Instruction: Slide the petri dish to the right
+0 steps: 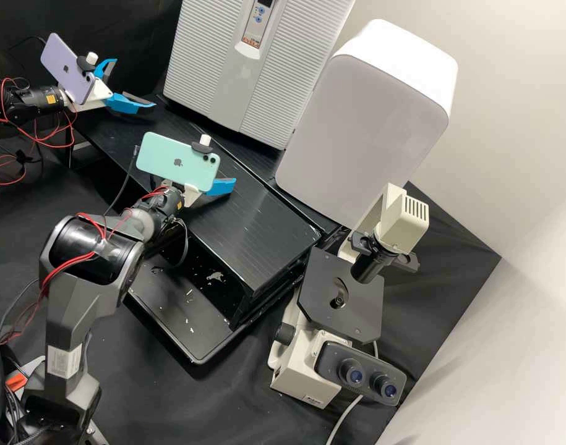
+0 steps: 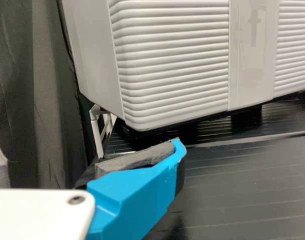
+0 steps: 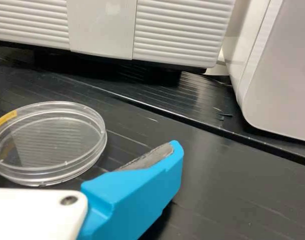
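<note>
- Black cloth (image 1: 171, 395) covers the bench. Scope (image 1: 351, 321) stands on it, nearer the cam than either set of jaws and well apart from both.
- R gripper (image 1: 221, 185): on the nearer arm, w/ a mint phone (image 1: 177, 162) clamped at the wrist. Jaws released; the grey pad (image 3: 147, 159) on its blue finger is bare, nothing pressed to it.
- Dish (image 3: 45, 142): clear, round, lying flat on the black ribbed platform (image 1: 258, 228). It sits just beside the R finger, on the pad side, w/ a small gap. Yellow mark (image 3: 3, 120) on the rim, on the side away from the finger.
- White box (image 1: 369, 111): smooth, beyond the R jaws and off to one side, apart from them.
- L gripper (image 1: 123, 93): on the farther arm, purple phone (image 1: 65, 75) at the wrist. Jaws released, fingers spread, holding nothing, low over the platform.
- Ribbed unit (image 2: 172, 60): pale grey, just beyond the L jaws. Its lower corner is near the fingertip (image 2: 176, 152), not touching.
</note>
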